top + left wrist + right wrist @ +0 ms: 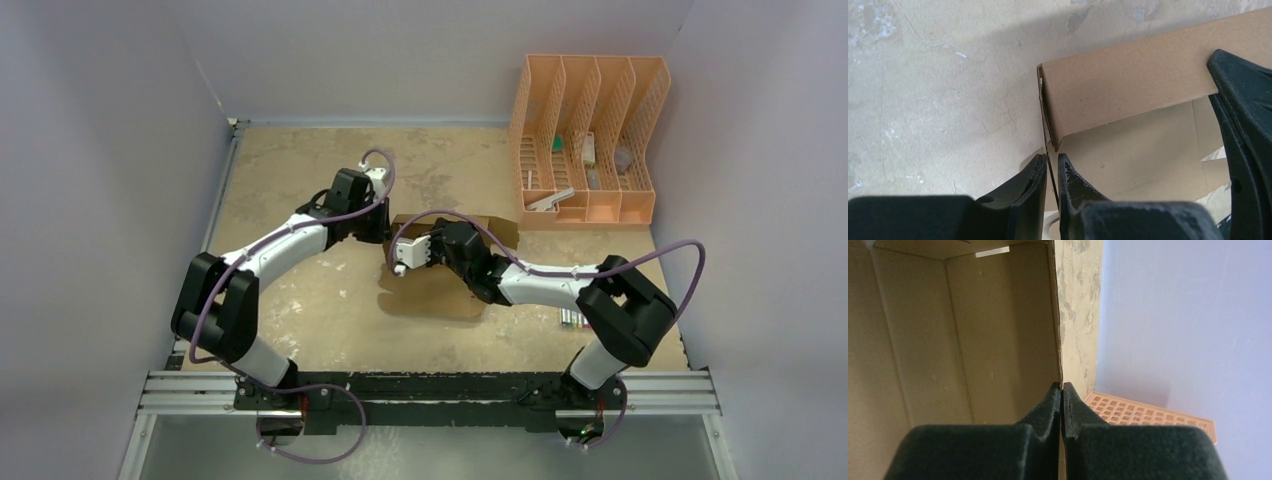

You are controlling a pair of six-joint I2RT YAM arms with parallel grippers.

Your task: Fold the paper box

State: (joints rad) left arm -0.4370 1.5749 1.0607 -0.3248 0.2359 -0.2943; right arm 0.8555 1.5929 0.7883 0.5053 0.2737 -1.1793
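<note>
The paper box [436,292] is lying mid-surface [300,190] between the arms, partly raised. One thin wall is being loosely straddled by the left end effector [1050,172], its jaws nearly together. Another wall edge is being nipped by the fully closed right end effector [1062,399]. The cardboard is being judged light, stiff, easily creased — best held at panel edges near the scored folds.

Plain brown cardboard paper box [440,298], half-folded, open. Sat about centre of surface [300,310]. Walls stood upright at 12 o'clock side; flat panel lay spread toward 6 o'clock. Inner creases showed.
</note>
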